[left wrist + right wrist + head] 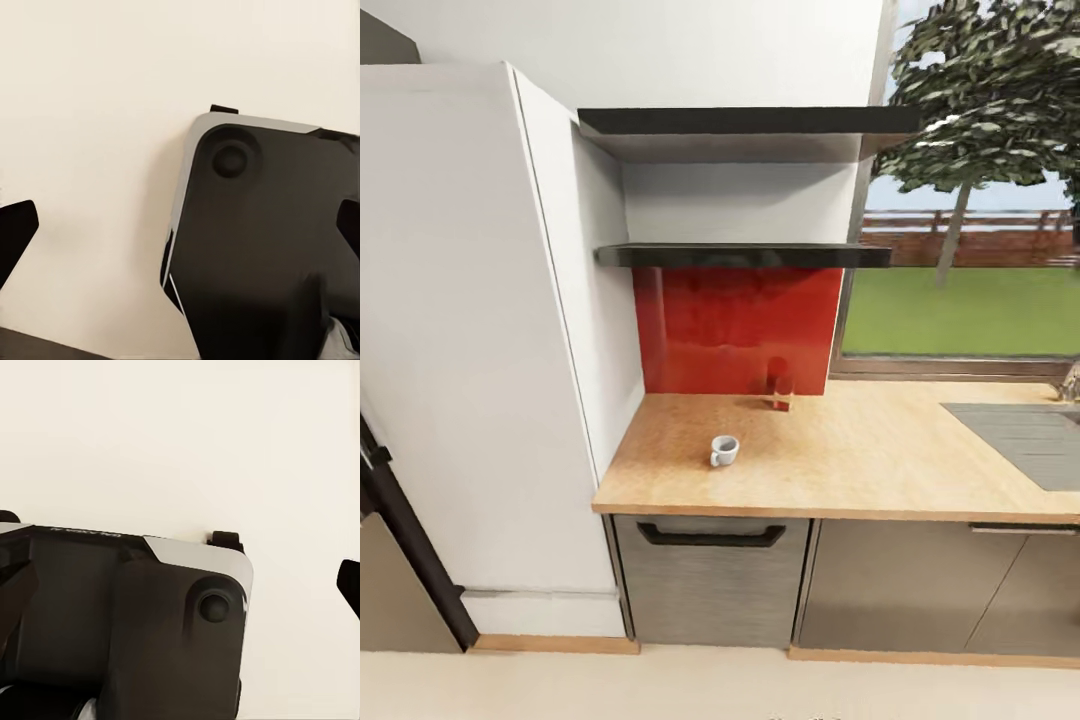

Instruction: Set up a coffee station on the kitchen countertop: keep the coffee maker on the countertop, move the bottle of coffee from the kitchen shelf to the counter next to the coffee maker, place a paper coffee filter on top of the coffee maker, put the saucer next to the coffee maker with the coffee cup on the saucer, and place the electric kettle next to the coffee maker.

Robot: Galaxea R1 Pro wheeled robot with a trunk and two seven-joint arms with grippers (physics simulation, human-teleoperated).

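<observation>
1. Kitchen counter [880,460] carries a white cup [724,450] and a small bottle [780,386] against the red backsplash [735,330].
2. Both grippers hang over the base, well short of the cup, fingertips [16,229] spread, empty.
3. Setup looks barely begun.

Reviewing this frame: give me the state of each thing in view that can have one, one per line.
coffee cup: upright on the countertop, not on a saucer, looks empty.
bottle of coffee: upright at the back of the countertop, against the red backsplash.
drawer below the counter: closed.
shelves: nothing visible on them.
left tool: open, holding nothing, over the floor.
right tool: open, holding nothing, over the floor.
</observation>
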